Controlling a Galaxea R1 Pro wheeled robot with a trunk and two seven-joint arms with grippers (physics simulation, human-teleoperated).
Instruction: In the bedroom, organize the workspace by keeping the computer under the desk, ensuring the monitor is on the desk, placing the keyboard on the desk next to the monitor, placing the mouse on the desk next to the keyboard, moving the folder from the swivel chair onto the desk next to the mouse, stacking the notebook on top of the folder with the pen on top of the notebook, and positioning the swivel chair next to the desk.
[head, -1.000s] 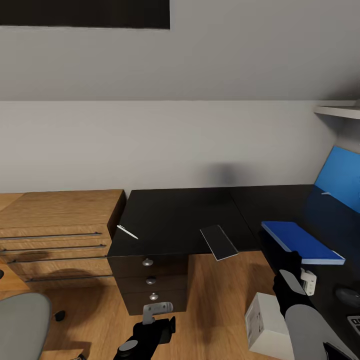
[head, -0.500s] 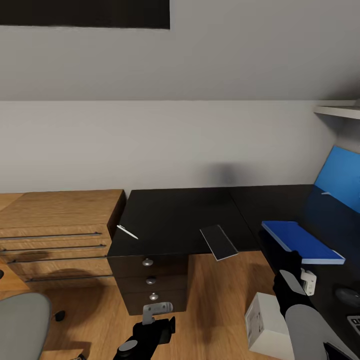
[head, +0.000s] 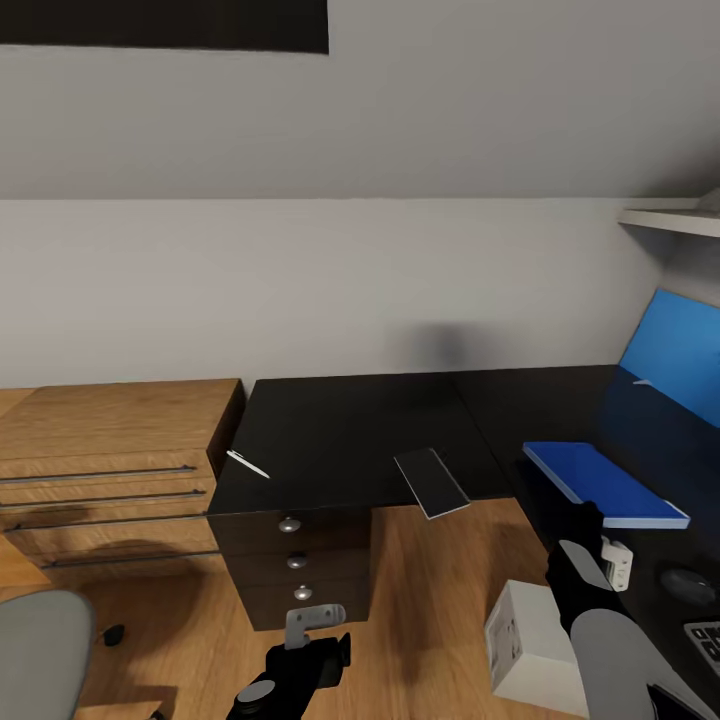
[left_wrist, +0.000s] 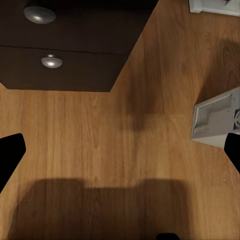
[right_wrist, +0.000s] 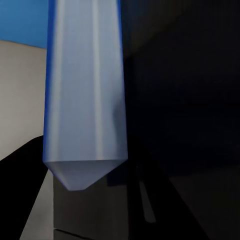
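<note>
The folder (head: 605, 484) is in the right gripper, above the desk's right wing, just before the blue back panel (head: 672, 355). So this step isn't done yet, the folder must still be set down on the desk; next in hand after that, by our judgement, is the notebook (head: 432, 483). It sits at the front edge of the black top, at the inner corner of the L, and one corner hangs over the edge. The pen (head: 248, 465) lies well apart from it, near the left front corner, beside the wood dresser (head: 110, 450). The mouse (head: 684, 583) and a bit of the keyboard (head: 704, 640) show at the right border, near the folder. The computer (head: 528, 638) stands on the floor below the desk's right wing.

The right gripper (head: 612, 562) holds the folder by its near end; in the right wrist view we see the folder's (right_wrist: 85, 90) pale edge very close, between the fingers. The left gripper (head: 312, 622) hangs low before the drawers (head: 297, 563); in the left wrist view its dark fingertips (left_wrist: 10, 152) stand far apart at the 2 sides, so it is spread and empty, w/ only floor and the drawer knobs (left_wrist: 51, 61) ahead.

To do the next step well we would use the overhanging corner: come from the front, one finger under, one over, and pinch there, not scrape on the top. Keep it flat while carrying, approx. level, then set it square on the folder, so the pen can rest on it after.
</note>
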